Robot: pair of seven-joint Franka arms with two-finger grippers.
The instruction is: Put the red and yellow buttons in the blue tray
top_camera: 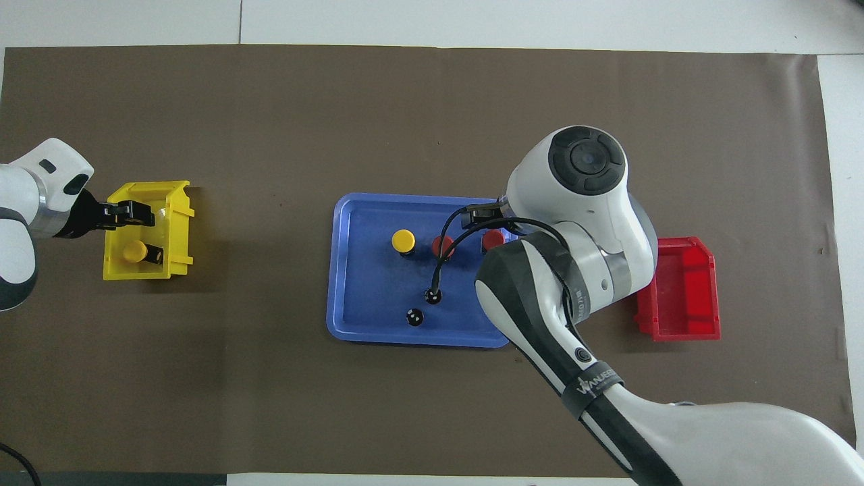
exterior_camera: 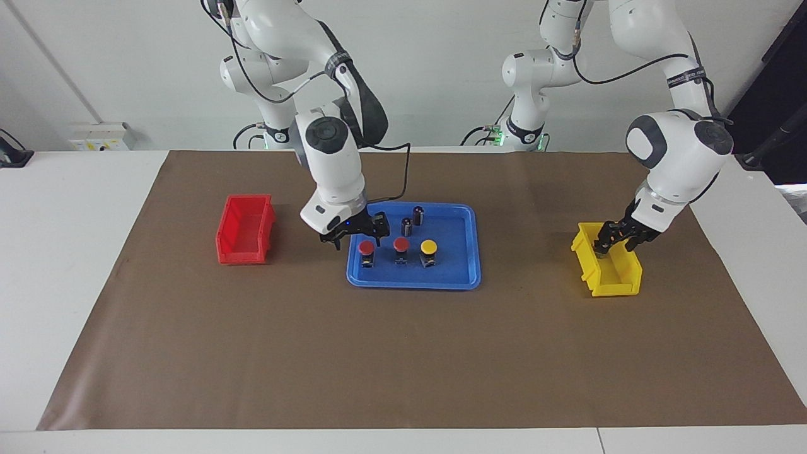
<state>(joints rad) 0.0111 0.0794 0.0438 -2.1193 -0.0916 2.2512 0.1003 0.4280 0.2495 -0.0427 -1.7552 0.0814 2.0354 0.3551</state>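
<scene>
Yellow button beside left fingers, unheld

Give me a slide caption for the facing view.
Right gripper open above a red button in the blue tray; left gripper reaches into the yellow bin.

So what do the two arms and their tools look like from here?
Both arms are glossy white with dark grey round joint caps and black cables clipped along them. The right arm carries a black band with white lettering. The right tool and left tool are black.

White arms, black cables (grey-capped joints)
</scene>
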